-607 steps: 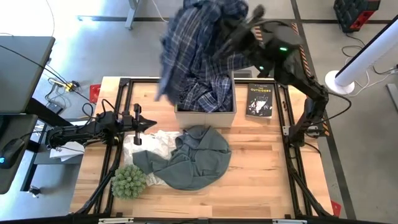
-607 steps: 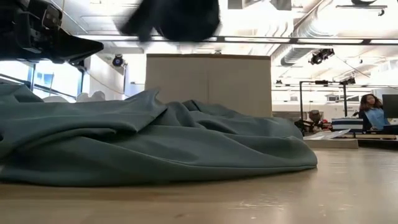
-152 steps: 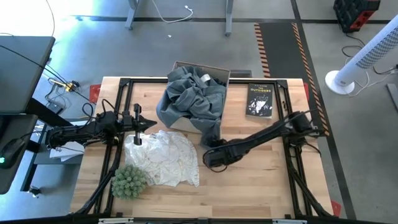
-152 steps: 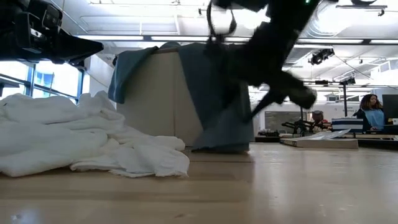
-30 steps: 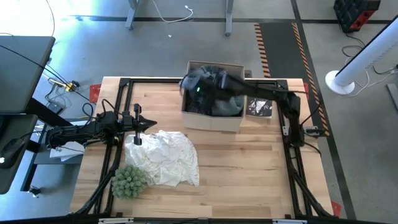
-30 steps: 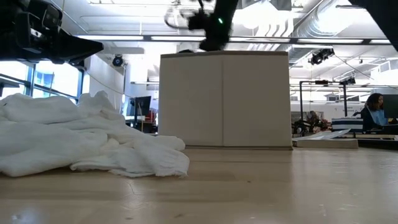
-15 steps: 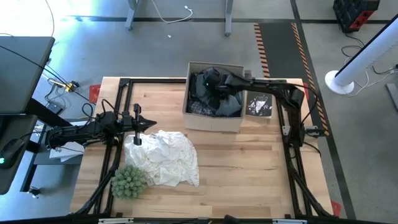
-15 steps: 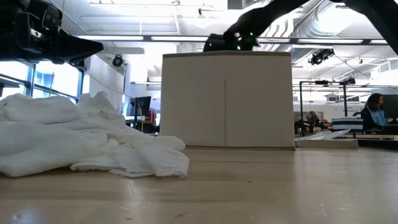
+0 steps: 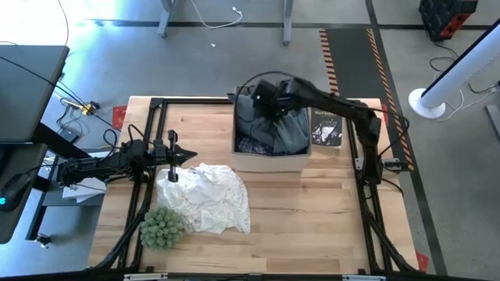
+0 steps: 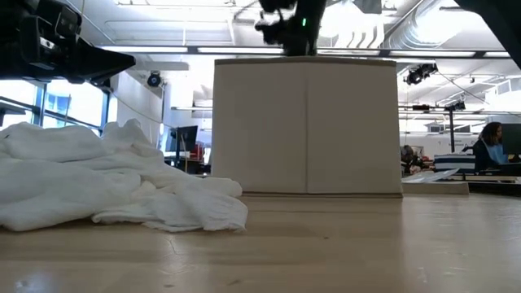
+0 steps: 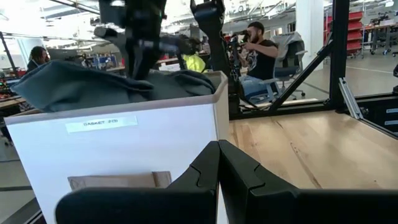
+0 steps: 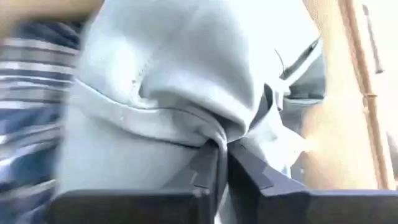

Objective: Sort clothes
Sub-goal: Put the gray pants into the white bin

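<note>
A cardboard box (image 9: 272, 160) stands at the table's far middle, holding a grey-green garment (image 9: 287, 129) on top of a blue-and-white plaid one (image 9: 251, 145). My right gripper (image 9: 263, 90) is over the box's far left corner, shut on the grey-green garment (image 12: 168, 93). A white garment (image 9: 205, 195) lies crumpled on the table at the near left. My left gripper (image 9: 187, 156) is shut and empty, level above the table, just beyond the white garment's far edge. The black garment is hidden. My right gripper pinches a fold of the grey-green garment (image 12: 219, 133) between its two fingertips, coming from above over the box. The garment bunches at the fingers and spreads out below them, its bulk lying in the box on the plaid cloth (image 12: 28, 81).
A black book (image 9: 326, 128) lies right of the box. A spiky green plant ball (image 9: 162, 227) sits at the near left corner. Bare wood lies at the table's near middle and right (image 9: 312, 218). People show in the room beyond the table (image 11: 258, 46).
My right gripper has gone from inside the box up above its rim, toward the far left corner. The box has slid a little toward the table's right and near edges.
</note>
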